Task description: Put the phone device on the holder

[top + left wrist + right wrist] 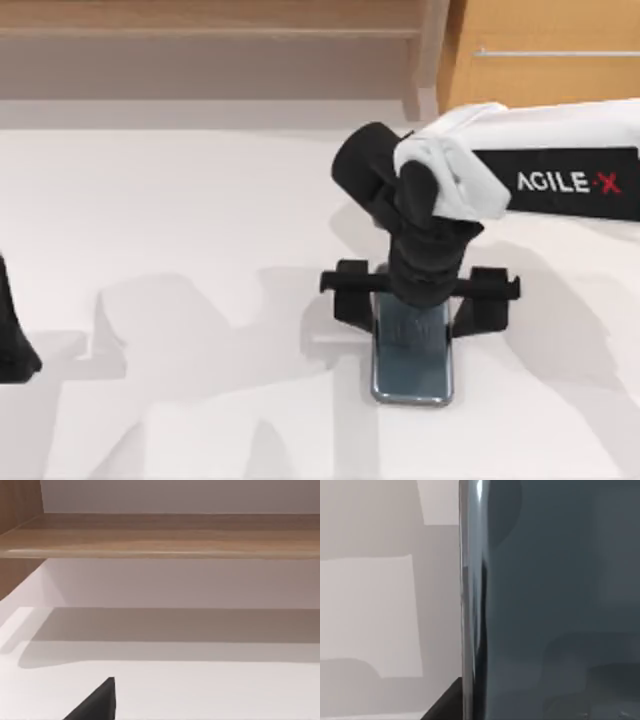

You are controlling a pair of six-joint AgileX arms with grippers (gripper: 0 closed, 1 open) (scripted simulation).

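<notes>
phone device (412,365) lies flat, its far end under right gripper (420,300).

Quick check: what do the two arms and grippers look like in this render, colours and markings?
The right arm has a white shell with a black panel lettered AGILE·X in white, the X red. Its wrist and the right gripper are matte black with blocky fingers. The left arm, at the table's left edge, shows as a plain black part, no markings visible.

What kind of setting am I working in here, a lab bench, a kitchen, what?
Probably a rendered tabletop test scene, not a real room: a plain white table backed by a wooden shelf. The right gripper is over the phone; the left arm is parked at the table's left edge.
</notes>
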